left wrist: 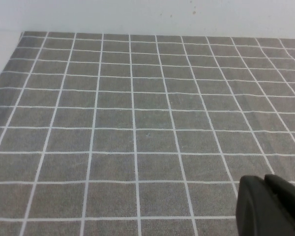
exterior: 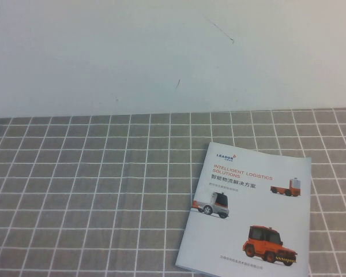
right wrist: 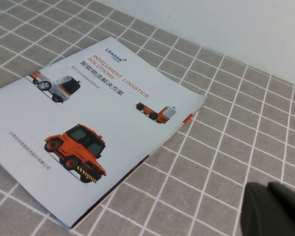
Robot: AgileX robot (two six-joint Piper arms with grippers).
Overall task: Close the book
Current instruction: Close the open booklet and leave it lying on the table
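The left gripper (left wrist: pixel 268 199) appeared in its wrist view as a dark tip above bare grey tablecloth with a white grid (left wrist: pixel 137 123), touching nothing; whether this claw was wide or narrow could not be told. The right gripper (right wrist: pixel 274 209) appeared in its wrist view as a dark tip above the same cloth, near the white glossy paper book (right wrist: pixel 98 123) but apart from it; the state of this claw could not be told either. In the high view, the book (exterior: pixel 248 213) lay at 5 o'clock on the cloth (exterior: pixel 75 190). It was closed and flat, front cover up. The head of the cover pointed toward 12 o'clock, turned slightly toward 1 o'clock, and the spine ran along the 9 o'clock side. The cover carried a red title reading "INTELLIGENT LOGISTICS SOLUTIONS", a line of Chinese characters beneath it and a small logo above it. Three vehicles were printed on it: a grey and orange one at the 9 o'clock edge, a small orange one at the 3 o'clock edge and a larger orange one toward 6 o'clock. A plain white surface (exterior: pixel 161 52) bordered the cloth at 12 o'clock.
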